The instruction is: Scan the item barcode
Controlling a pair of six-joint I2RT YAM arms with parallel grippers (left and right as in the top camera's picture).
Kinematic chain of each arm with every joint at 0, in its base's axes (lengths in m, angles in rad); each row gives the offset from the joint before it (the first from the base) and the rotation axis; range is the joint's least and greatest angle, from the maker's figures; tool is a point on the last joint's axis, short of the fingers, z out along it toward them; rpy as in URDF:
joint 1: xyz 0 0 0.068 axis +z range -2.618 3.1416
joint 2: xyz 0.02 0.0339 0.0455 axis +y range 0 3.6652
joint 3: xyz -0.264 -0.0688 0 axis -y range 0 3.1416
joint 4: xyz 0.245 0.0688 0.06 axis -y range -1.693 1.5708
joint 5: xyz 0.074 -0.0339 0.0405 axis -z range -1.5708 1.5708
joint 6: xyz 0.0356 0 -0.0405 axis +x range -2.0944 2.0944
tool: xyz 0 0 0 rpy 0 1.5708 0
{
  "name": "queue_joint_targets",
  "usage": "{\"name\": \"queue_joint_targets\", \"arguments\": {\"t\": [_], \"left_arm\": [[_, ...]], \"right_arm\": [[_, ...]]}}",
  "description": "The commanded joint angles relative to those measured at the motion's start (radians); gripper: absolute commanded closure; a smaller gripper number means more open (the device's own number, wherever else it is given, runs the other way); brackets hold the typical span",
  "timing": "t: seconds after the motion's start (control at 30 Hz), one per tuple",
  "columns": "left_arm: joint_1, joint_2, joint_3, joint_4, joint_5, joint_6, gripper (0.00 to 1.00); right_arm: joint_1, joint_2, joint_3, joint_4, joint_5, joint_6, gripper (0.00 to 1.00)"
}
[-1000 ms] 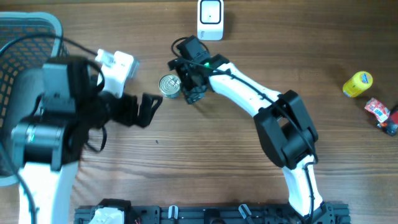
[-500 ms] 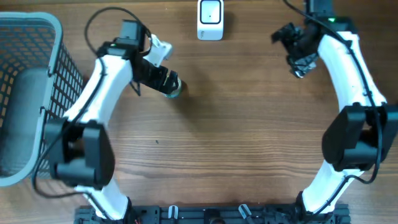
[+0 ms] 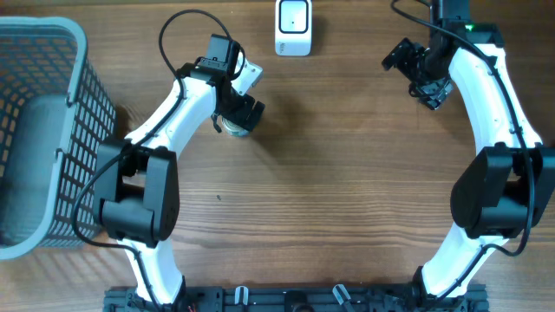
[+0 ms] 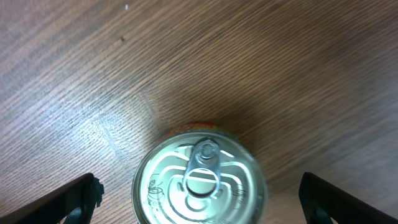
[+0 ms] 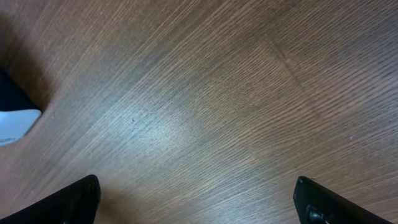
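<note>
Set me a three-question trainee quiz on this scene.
1. True or false: the left gripper is shut on the can.
2. What lies between the right gripper's fingers? A bare table; B the can; C the basket.
3. Fill in: the can's pull-tab lid faces ___.
Key: 1 false, its jaws stand open either side of the can; 2 A; 3 up.
</note>
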State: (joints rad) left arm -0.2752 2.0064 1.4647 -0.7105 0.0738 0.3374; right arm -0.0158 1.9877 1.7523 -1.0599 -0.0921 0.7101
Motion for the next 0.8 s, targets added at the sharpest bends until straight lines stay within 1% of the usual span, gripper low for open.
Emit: {"name": "queue_joint_targets", "arguments": {"t": [0.0,0.2,0.27,0.4,0.47,0.53,0.6,0.67,0.77], "left_arm": [[0.010,0.054,-0.006,0.019,-0.027,-0.008,0.00],[0.009,0.115,-0.006,0.018,-0.027,-0.023,0.00],[0.009,0.118,-0.007,0.013,-0.026,-0.036,0.05],[0.009,0.118,-0.007,0.001,-0.023,-0.066,0.24],[0.008,0.118,-0.007,-0.014,-0.012,-0.081,0.24],[0.006,0.118,-0.007,-0.025,-0.011,-0.127,0.25],[-0.007,0.118,-0.007,-0.034,-0.011,-0.203,0.26],[-0.036,0.118,-0.007,-0.034,0.012,-0.323,0.25],[-0.100,0.118,-0.007,-0.012,0.030,-0.467,0.25]], "right_arm": [[0.005,-0.002,0.009,-0.007,0.026,-0.029,0.00],[0.005,-0.002,0.009,-0.008,0.026,-0.029,0.00],[0.005,-0.002,0.009,-0.008,0.026,-0.029,0.00],[0.005,-0.002,0.009,-0.009,0.026,-0.029,0.00],[0.005,-0.002,0.009,-0.009,0.026,-0.029,0.00],[0.005,-0.002,0.009,-0.009,0.026,-0.030,0.00],[0.005,-0.002,0.009,-0.010,0.027,-0.031,0.00],[0.005,-0.002,0.009,-0.016,0.046,-0.030,0.00],[0.005,-0.002,0.009,-0.037,0.075,-0.031,0.00]]}}
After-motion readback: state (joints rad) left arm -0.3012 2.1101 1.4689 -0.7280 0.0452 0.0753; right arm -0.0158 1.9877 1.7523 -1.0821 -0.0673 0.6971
